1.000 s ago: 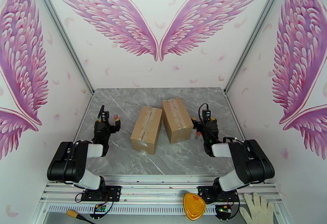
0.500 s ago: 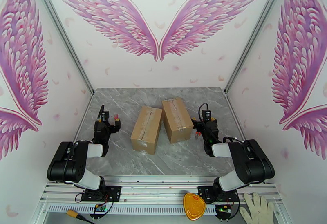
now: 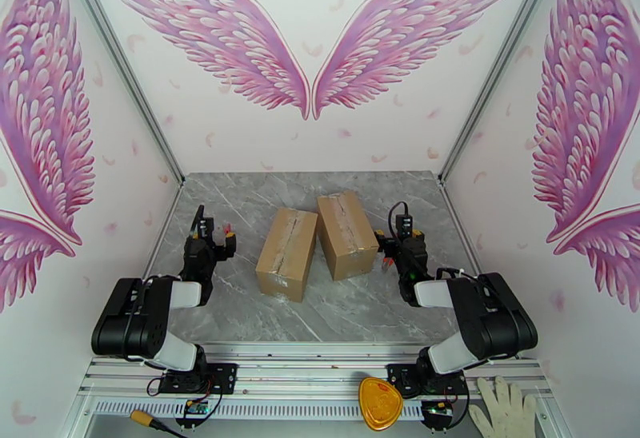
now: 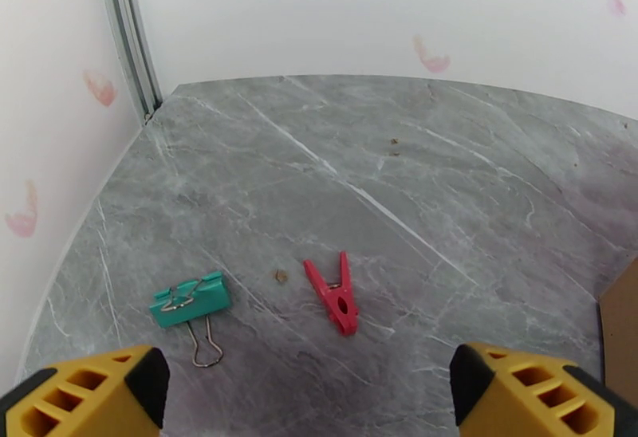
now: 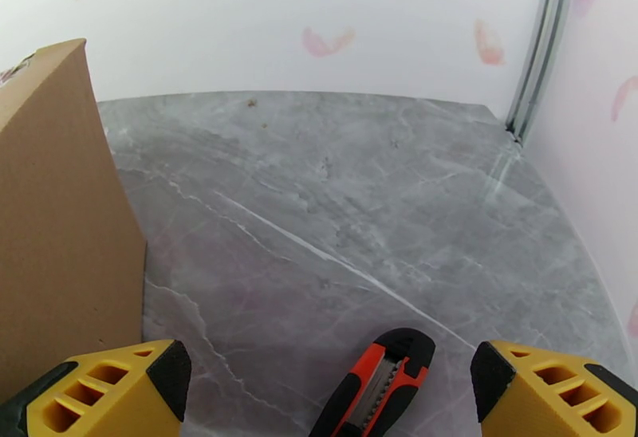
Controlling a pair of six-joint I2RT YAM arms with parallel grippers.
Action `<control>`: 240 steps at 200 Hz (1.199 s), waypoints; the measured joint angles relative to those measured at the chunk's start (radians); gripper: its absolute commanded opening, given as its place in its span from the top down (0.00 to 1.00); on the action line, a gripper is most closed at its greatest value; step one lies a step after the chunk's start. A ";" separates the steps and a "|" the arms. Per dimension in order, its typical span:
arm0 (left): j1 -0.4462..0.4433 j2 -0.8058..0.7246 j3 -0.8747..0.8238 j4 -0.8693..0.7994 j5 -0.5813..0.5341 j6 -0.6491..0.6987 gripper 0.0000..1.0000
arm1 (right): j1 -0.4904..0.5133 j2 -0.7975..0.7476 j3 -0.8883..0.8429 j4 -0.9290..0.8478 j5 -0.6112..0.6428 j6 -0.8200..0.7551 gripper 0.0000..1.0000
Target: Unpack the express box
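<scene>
Two brown cardboard express boxes, both sealed with tape, stand side by side mid-table: the left box (image 3: 286, 253) and the right box (image 3: 346, 234). My left gripper (image 3: 210, 238) rests low to the left of them, open, its yellow fingertips (image 4: 80, 395) wide apart with nothing between; a corner of the left box (image 4: 624, 335) shows at the frame's right edge. My right gripper (image 3: 400, 244) sits to the right of the boxes, also open and empty (image 5: 327, 399). The right box's side (image 5: 56, 215) fills the left of the right wrist view.
An orange-and-black utility knife (image 5: 379, 383) lies on the grey marble table (image 3: 352, 304) just ahead of the right fingers. A red clothespin (image 4: 336, 295) and a teal binder clip (image 4: 191, 301) lie ahead of the left gripper. Walls enclose three sides. A yellow object (image 3: 379, 402) and a white glove (image 3: 502, 408) lie off the front edge.
</scene>
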 measured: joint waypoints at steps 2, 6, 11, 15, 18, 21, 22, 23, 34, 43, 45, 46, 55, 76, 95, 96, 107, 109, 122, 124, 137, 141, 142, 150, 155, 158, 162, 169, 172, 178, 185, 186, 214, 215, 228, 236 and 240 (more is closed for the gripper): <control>0.000 -0.008 0.009 -0.018 0.002 0.000 0.01 | 0.000 -0.010 0.000 -0.014 0.005 0.002 0.01; 0.000 -0.023 0.024 -0.048 0.003 0.000 0.01 | 0.000 -0.026 0.002 -0.037 0.011 0.005 0.01; 0.000 -0.043 0.049 -0.089 0.006 -0.001 0.01 | 0.000 -0.055 0.007 -0.072 0.023 0.011 0.01; 0.000 -0.063 0.071 -0.119 0.008 -0.002 0.01 | 0.000 -0.083 0.013 -0.104 0.030 0.016 0.01; 0.000 -0.074 0.086 -0.137 0.011 -0.004 0.01 | 0.000 -0.099 0.019 -0.126 0.036 0.019 0.01; 0.000 -0.087 0.101 -0.152 0.015 -0.006 0.01 | 0.000 -0.123 0.028 -0.152 0.042 0.023 0.01; 0.000 -0.090 0.105 -0.156 0.015 -0.008 0.01 | 0.000 -0.128 0.030 -0.158 0.043 0.024 0.01; 0.000 -0.097 0.113 -0.167 0.016 -0.010 0.01 | 0.000 -0.136 0.035 -0.170 0.046 0.025 0.01; 0.002 -0.138 0.163 -0.219 0.034 -0.031 0.01 | -0.002 -0.203 0.074 -0.251 0.058 0.046 0.01; 0.004 -0.169 0.211 -0.278 0.062 -0.061 0.01 | -0.005 -0.252 0.116 -0.332 0.066 0.075 0.01; 0.005 -0.174 0.224 -0.293 0.069 -0.066 0.01 | -0.006 -0.261 0.127 -0.349 0.069 0.081 0.01; 0.005 -0.176 0.227 -0.297 0.071 -0.069 0.01 | -0.006 -0.264 0.130 -0.354 0.069 0.083 0.01; 0.004 -0.188 0.280 -0.360 0.114 -0.099 0.01 | -0.013 -0.299 0.182 -0.441 0.075 0.124 0.01; -0.001 -0.188 0.394 -0.516 0.220 -0.177 0.01 | -0.034 -0.323 0.301 -0.644 0.071 0.206 0.00; -0.022 -0.179 0.456 -0.640 0.321 -0.249 0.01 | -0.050 -0.298 0.400 -0.832 0.041 0.260 0.00; -0.024 -0.179 0.457 -0.643 0.325 -0.251 0.01 | -0.050 -0.295 0.407 -0.845 0.037 0.264 0.00; -0.042 -0.178 0.462 -0.697 0.371 -0.285 0.01 | -0.055 -0.264 0.459 -0.936 0.018 0.286 0.01; -0.047 -0.178 0.462 -0.708 0.380 -0.291 0.01 | -0.057 -0.256 0.470 -0.954 0.013 0.293 0.01; -0.073 -0.178 0.460 -0.762 0.421 -0.322 0.01 | -0.065 -0.210 0.527 -1.053 -0.007 0.324 0.04; -0.079 -0.178 0.459 -0.768 0.429 -0.327 0.01 | -0.067 -0.201 0.536 -1.069 -0.010 0.331 0.04; -0.104 -0.180 0.452 -0.795 0.462 -0.346 0.01 | -0.087 -0.148 0.591 -1.159 -0.030 0.372 0.07; -0.111 -0.182 0.449 -0.804 0.473 -0.351 0.01 | -0.095 -0.135 0.607 -1.180 -0.034 0.385 0.07; -0.113 -0.183 0.448 -0.806 0.476 -0.352 0.01 | -0.097 -0.128 0.613 -1.189 -0.036 0.388 0.07; -0.126 -0.189 0.439 -0.816 0.499 -0.357 0.01 | -0.111 -0.089 0.652 -1.238 -0.047 0.414 0.08; -0.132 -0.195 0.431 -0.819 0.513 -0.360 0.01 | -0.117 -0.065 0.677 -1.265 -0.054 0.431 0.09; -0.135 -0.200 0.425 -0.819 0.523 -0.365 0.01 | -0.121 -0.051 0.691 -1.280 -0.057 0.438 0.10; -0.138 -0.206 0.417 -0.819 0.533 -0.368 0.01 | -0.126 -0.029 0.712 -1.300 -0.062 0.449 0.11; -0.142 -0.224 0.396 -0.815 0.552 -0.375 0.01 | -0.130 0.008 0.746 -1.329 -0.072 0.466 0.12; -0.144 -0.230 0.388 -0.813 0.557 -0.376 0.01 | -0.131 0.021 0.759 -1.340 -0.075 0.473 0.13; -0.146 -0.247 0.369 -0.812 0.569 -0.382 0.01 | -0.132 0.050 0.782 -1.357 -0.083 0.484 0.14; -0.150 -0.264 0.350 -0.811 0.581 -0.386 0.01 | -0.132 0.079 0.802 -1.374 -0.092 0.498 0.17; -0.150 -0.265 0.349 -0.812 0.582 -0.385 0.01 | -0.132 0.081 0.804 -1.375 -0.092 0.500 0.17; -0.166 -0.285 0.322 -0.809 0.612 -0.394 0.01 | -0.132 0.159 0.824 -1.418 -0.117 0.547 0.24; -0.167 -0.285 0.322 -0.809 0.612 -0.394 0.01 | -0.132 0.161 0.824 -1.419 -0.117 0.548 0.24; -0.180 -0.285 0.316 -0.808 0.625 -0.398 0.01 | -0.132 0.188 0.825 -1.438 -0.124 0.568 0.26; -0.192 -0.285 0.313 -0.808 0.633 -0.401 0.01 | -0.132 0.200 0.824 -1.448 -0.127 0.579 0.26; -0.197 -0.285 0.312 -0.809 0.636 -0.401 0.01 | -0.132 0.206 0.824 -1.453 -0.128 0.586 0.26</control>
